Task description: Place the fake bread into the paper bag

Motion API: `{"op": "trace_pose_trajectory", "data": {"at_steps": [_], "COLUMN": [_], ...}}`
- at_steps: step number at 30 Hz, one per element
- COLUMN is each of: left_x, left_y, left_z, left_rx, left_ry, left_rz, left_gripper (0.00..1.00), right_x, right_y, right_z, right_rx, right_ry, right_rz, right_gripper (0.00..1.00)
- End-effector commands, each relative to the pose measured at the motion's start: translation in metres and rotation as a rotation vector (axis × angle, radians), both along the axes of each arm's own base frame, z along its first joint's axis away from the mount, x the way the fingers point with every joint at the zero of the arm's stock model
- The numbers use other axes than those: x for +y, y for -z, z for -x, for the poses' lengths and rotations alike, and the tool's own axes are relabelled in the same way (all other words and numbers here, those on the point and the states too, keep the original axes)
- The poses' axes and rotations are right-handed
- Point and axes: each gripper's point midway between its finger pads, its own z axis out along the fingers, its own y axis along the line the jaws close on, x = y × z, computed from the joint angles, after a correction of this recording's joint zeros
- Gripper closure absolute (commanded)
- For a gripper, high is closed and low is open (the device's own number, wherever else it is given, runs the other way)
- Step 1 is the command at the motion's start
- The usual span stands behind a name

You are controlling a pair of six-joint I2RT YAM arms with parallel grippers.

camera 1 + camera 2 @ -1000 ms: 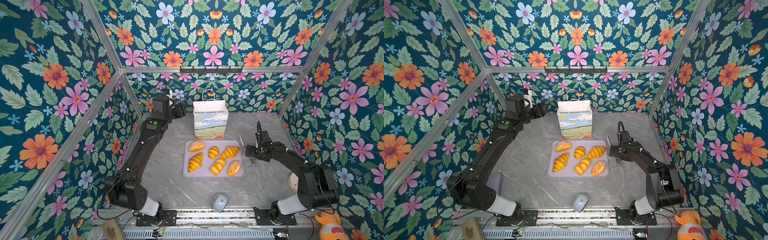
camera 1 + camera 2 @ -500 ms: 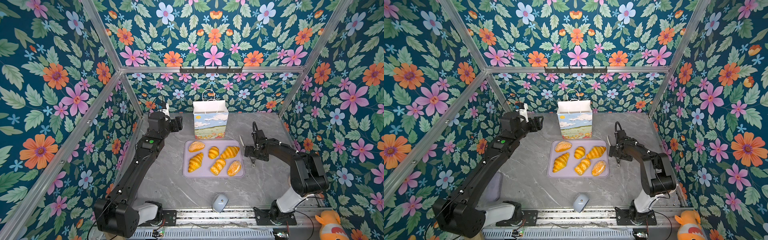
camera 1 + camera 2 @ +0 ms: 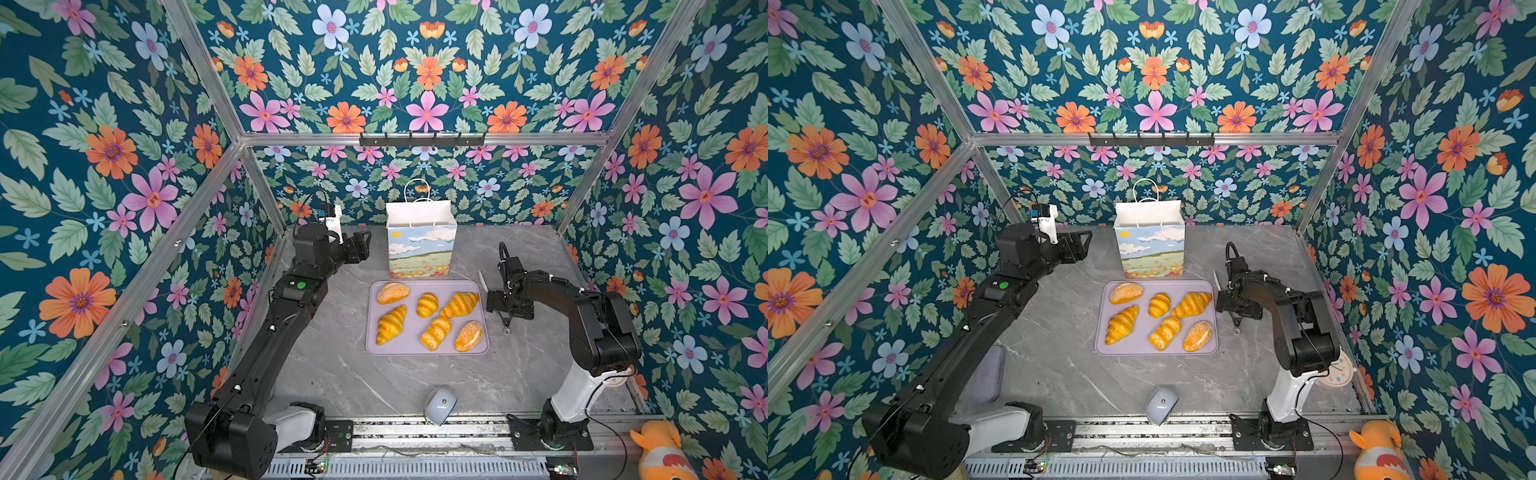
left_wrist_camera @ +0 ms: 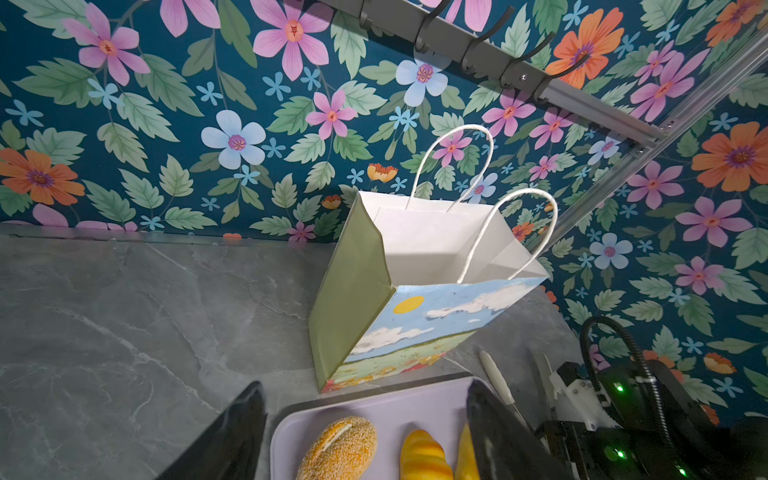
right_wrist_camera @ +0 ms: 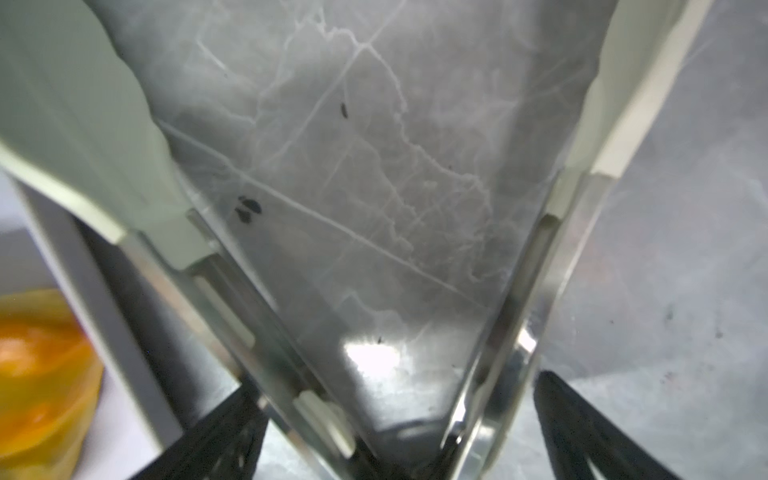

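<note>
The fake bread, six glossy golden-orange pieces, lies on a lavender tray in front of the upright printed paper bag in both top views. In the left wrist view the left gripper stands wide, empty. In the right wrist view the right gripper holds white-tipped metal tongs, spread wide, beside the tray.

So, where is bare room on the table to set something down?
Free: the table between the tray and the left arm, and between tray front and the mouse; also right of the paper bag. Crowded: the tray, full of fake bread, and its right edge by the tongs.
</note>
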Motion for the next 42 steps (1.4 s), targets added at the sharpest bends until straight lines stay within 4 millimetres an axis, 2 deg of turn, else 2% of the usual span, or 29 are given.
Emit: {"op": "trace_pose_trajectory", "data": {"at_steps": [1,7,14,21,25,28,31,33,38,42], "left_x": [-0.003,-0.004,-0.017,-0.017,-0.032,-0.039,-0.044,-0.053,-0.091,-0.114], "left_y": [-0.011,-0.017,-0.041,-0.056,-0.079,-0.097,-0.105,-0.107,-0.118,-0.112], "left_z": [0.002,0.007,0.022,0.034,0.053,0.067,0.079,0.089,0.123,0.132], "left_rx": [-0.035,-0.040,-0.085,-0.108,-0.139,-0.192,-0.239,-0.264,-0.335,-0.367], "left_ry": [0.022,0.031,0.116,0.134,0.248,0.305,0.353,0.409,0.592,0.640], "left_rz": [0.016,0.027,0.115,0.153,0.249,0.267,0.242,0.224,0.175,0.081], "left_gripper": [0.23,0.23,0.23,0.24,0.24,0.24,0.24,0.25,0.28,0.30], "right_x": [-0.002,-0.003,-0.002,-0.001,-0.003,0.005,0.014,0.018,0.032,0.055], "right_y": [0.000,0.005,0.008,0.004,-0.003,-0.011,-0.029,-0.054,-0.108,-0.144], "right_z": [-0.001,-0.003,-0.003,-0.001,0.002,0.003,0.005,0.005,0.014,0.031], "right_rx": [0.010,0.034,0.052,0.024,-0.014,-0.040,-0.078,-0.143,-0.277,-0.307], "right_ry": [-0.012,-0.008,-0.011,-0.014,-0.008,-0.008,-0.017,-0.024,-0.063,-0.126], "right_rz": [0.014,0.006,-0.009,-0.021,-0.020,-0.070,-0.127,-0.162,-0.262,-0.381], "right_gripper": [0.06,0.19,0.41,0.60,0.63,0.66,0.71,0.75,0.78,0.80]}}
